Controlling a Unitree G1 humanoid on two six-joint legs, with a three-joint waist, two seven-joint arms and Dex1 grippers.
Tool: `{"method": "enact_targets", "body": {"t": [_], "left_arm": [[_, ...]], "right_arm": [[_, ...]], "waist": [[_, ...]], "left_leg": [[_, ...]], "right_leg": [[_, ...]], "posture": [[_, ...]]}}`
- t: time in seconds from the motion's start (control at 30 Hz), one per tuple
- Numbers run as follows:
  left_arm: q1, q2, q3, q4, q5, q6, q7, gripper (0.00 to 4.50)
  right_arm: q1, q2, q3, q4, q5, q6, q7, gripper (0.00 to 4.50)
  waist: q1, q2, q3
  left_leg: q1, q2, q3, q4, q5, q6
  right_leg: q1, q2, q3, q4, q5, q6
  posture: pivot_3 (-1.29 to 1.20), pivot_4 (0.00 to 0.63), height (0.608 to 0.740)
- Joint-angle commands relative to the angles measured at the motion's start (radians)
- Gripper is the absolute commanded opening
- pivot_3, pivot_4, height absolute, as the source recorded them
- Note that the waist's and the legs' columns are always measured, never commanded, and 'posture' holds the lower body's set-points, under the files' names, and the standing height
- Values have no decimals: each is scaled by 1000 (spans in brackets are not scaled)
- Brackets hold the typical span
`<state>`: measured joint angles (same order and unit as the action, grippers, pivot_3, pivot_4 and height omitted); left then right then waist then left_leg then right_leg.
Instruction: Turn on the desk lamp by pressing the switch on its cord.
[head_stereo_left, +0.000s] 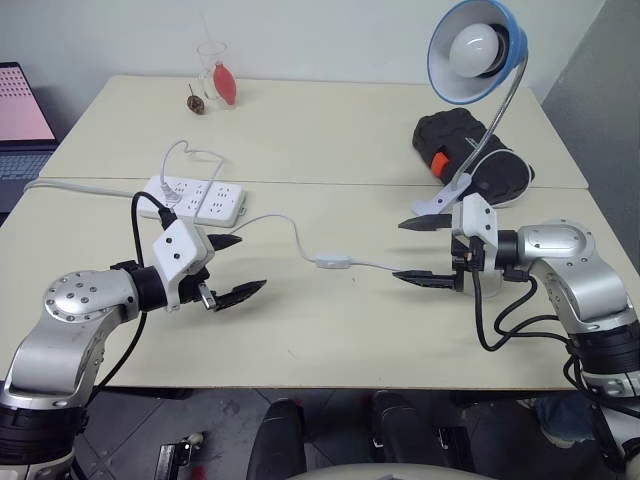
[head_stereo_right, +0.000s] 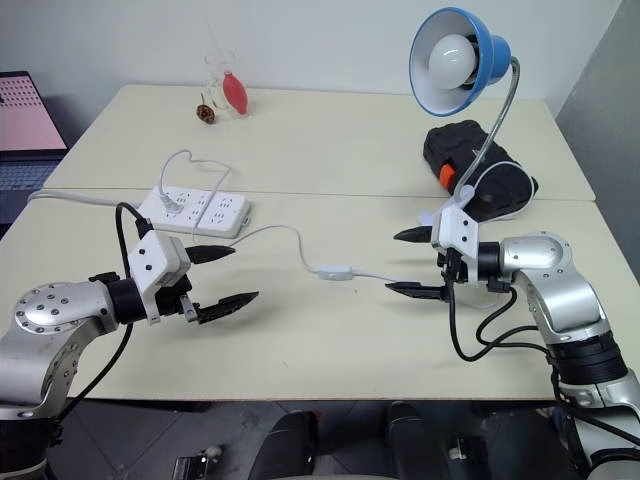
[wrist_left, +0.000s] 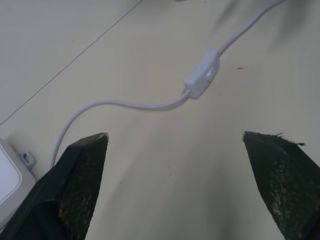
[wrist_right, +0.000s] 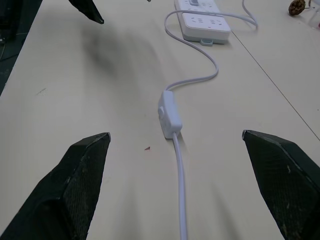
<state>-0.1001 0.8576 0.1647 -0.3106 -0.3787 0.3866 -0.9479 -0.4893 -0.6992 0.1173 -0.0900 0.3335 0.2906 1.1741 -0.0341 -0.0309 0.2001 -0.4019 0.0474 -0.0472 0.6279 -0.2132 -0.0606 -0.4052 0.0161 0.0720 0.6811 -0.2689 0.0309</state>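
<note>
The desk lamp has a blue shade, a white bulb that looks unlit and a silver gooseneck, and stands at the table's right side. Its thin white cord runs across the table to the small white switch lying flat in the middle. My left gripper hovers open to the left of the switch, fingers pointing at it. My right gripper hovers open to the right of it, pointing left. The switch lies between both grippers, touched by neither, and it shows ahead of my left fingers too.
A white power strip lies behind my left gripper with the cord plugged into it. A black bag sits behind the lamp. A glass with a red object stands at the far edge. A laptop is at far left.
</note>
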Motion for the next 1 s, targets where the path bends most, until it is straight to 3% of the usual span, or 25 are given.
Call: {"method": "enact_targets", "body": {"t": [0.03,0.33,1.0], "left_arm": [[5,1,53,-39,-25,-9,9,4494],[15,17,42,-52,0,-2,27,4494],[14,35,20,-39,-26,-122,-123,4494]], "right_arm": [[-2,-2,-23,-21,6,-20,-4,4440],[2,-1,-22,-11,2,-28,-7,4440],[-9,-6,-27,-68,34,68,-30,4440]], "waist": [[0,0,0],[0,0,0],[0,0,0]], "left_leg": [[0,0,0,0,0,0],[0,0,0,0,0,0],[0,0,0,0,0,0]], "right_leg": [[0,0,0,0,0,0],[0,0,0,0,0,0],[0,0,0,0,0,0]], "posture": [[0,150,740],[0,150,740],[0,150,740]]}}
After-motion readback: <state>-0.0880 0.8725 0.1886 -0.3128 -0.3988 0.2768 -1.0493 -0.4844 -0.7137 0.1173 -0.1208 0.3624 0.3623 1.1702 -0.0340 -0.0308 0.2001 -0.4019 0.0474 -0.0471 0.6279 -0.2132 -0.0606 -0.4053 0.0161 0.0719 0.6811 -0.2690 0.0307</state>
